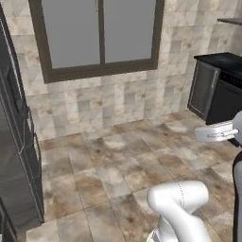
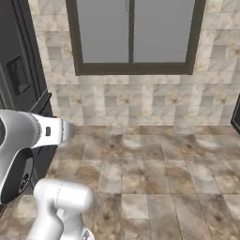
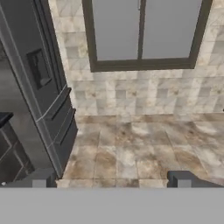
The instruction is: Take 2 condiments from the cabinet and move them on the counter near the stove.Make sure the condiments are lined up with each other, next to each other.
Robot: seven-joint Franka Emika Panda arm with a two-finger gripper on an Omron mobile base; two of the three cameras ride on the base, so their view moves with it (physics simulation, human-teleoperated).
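Observation:
The condiments, the cabinet and the stove are out of view. My gripper (image 3: pixel 111 181) is open: its two dark fingertips (image 3: pixel 39 181) rise far apart at the bottom of the hand view, with only bare floor between them. It points toward a tiled wall with a dark-framed window (image 3: pixel 142 35). A corner of black counter (image 1: pixel 222 59) above a grey front stands at the far right of the left base view, just above part of the arm in that view.
A tall dark fridge-like unit (image 3: pixel 43 87) with bar handles fills the left side and also shows as the dark unit (image 1: pixel 14 142) (image 2: pixel 23 70) in both base views. A brown tiled floor (image 2: pixel 154 164) stretches to the window wall.

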